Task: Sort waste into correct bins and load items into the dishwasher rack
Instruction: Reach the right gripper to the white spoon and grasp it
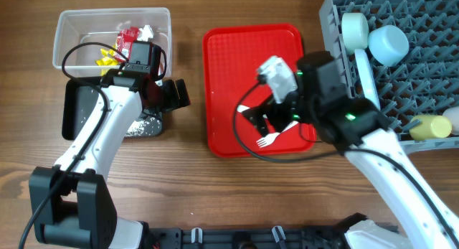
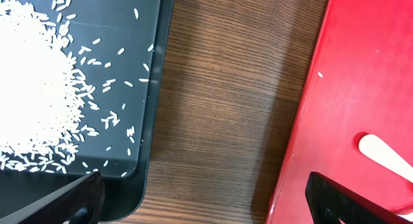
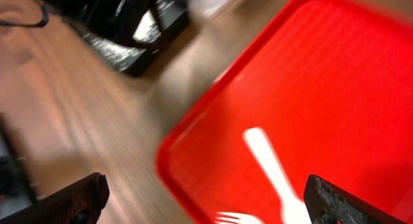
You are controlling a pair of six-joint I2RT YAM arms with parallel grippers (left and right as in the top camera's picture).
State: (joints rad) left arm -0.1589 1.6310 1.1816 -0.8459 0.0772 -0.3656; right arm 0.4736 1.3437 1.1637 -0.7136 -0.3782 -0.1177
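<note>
I see both grippers wide open with nothing in them. The left gripper [image 2: 206,208] hangs over the bare wood between the black tub [image 2: 158,88], where the rice grains [image 2: 32,82] lie heaped, and the red tray [image 2: 335,108], while the right gripper [image 3: 206,201] hovers over that tray above the white plastic fork [image 1: 270,139]. The red-and-clear wrapper [image 1: 128,39] and yellow wrapper [image 1: 107,59] lie in the clear tub [image 1: 64,23], a white cup [image 1: 353,28] and a light blue bowl [image 1: 389,44] sit in the grey rack [image 1: 423,69], and a yellow cup [image 1: 430,125] lies at its near edge.
</note>
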